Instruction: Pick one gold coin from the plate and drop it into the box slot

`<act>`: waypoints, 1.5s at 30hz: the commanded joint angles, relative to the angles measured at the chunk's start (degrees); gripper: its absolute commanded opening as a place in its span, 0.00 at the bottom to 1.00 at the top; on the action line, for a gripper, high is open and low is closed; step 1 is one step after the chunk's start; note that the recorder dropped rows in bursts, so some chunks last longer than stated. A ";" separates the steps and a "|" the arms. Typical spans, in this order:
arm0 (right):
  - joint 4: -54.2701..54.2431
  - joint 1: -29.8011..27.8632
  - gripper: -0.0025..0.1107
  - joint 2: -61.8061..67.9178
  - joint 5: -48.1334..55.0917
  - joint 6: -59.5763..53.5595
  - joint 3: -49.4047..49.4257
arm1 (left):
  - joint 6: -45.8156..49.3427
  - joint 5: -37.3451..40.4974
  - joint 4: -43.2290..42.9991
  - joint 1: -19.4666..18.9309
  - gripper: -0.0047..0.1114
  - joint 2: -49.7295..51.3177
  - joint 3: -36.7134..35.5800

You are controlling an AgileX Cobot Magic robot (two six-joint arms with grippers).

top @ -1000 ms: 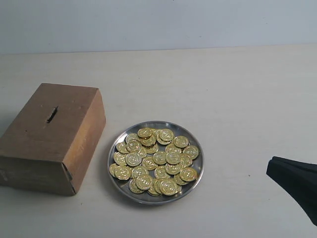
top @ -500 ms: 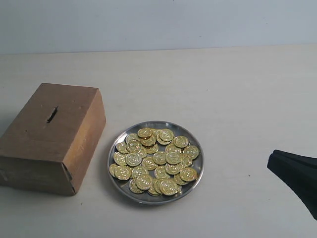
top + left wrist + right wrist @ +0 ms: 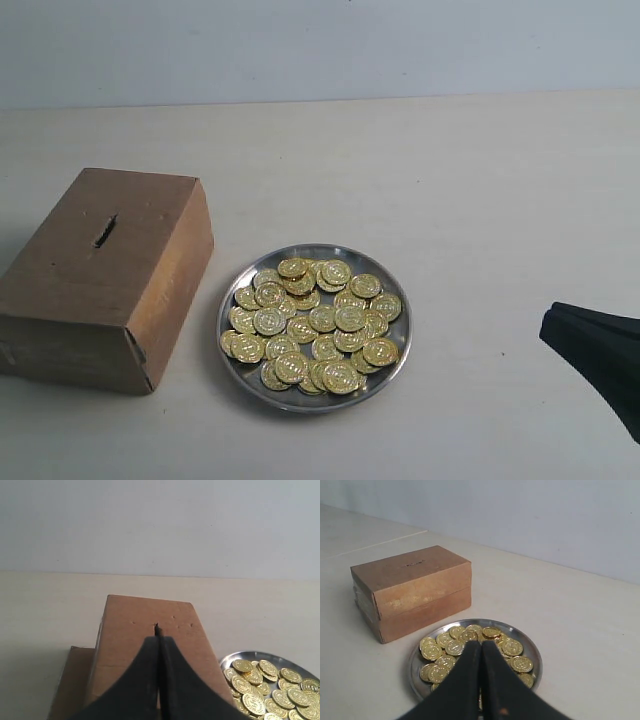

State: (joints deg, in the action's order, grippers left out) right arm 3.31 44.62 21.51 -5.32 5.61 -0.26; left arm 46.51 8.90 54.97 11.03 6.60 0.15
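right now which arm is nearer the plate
Right, probably: right arm, jaws shut, sits beside the plate; left arm faces the box, plate off to its side.

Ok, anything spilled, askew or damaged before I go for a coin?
Nothing stands out. The gold coins all lie heaped inside the plate, none on the table. The box sits flat, its slot facing up and unblocked. The left pincer and right pincer are both shut, holding nothing.
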 commanded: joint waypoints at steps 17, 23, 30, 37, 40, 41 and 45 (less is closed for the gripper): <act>-0.02 -29.06 0.02 -14.03 0.99 0.53 0.26 | 0.20 0.19 -0.42 0.37 0.04 -0.27 -0.15; -0.02 -38.47 0.02 -19.28 11.59 2.63 0.26 | 0.20 0.19 -0.42 0.37 0.04 -0.27 -0.15; -0.72 -43.44 0.02 -21.51 17.63 2.63 0.26 | 0.20 0.19 -0.42 0.37 0.04 -0.27 -0.15; -0.72 -43.44 0.02 -21.51 21.65 2.02 0.26 | 0.20 0.19 -0.42 0.37 0.04 -0.27 -0.15; -0.62 -43.44 0.02 -21.51 21.63 2.02 0.26 | 0.20 0.19 -0.42 0.37 0.04 -0.27 -0.15; -0.62 -43.44 0.02 -21.51 21.63 2.02 0.26 | 0.20 0.19 -0.42 0.37 0.04 -0.27 -0.15; -1.27 -43.44 0.02 -21.51 21.75 2.02 0.26 | 0.20 0.19 -0.42 0.37 0.04 -0.27 -0.15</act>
State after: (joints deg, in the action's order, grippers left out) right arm 2.66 1.57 0.36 16.30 8.11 -0.26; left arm 46.51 9.04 54.97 11.03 6.60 0.15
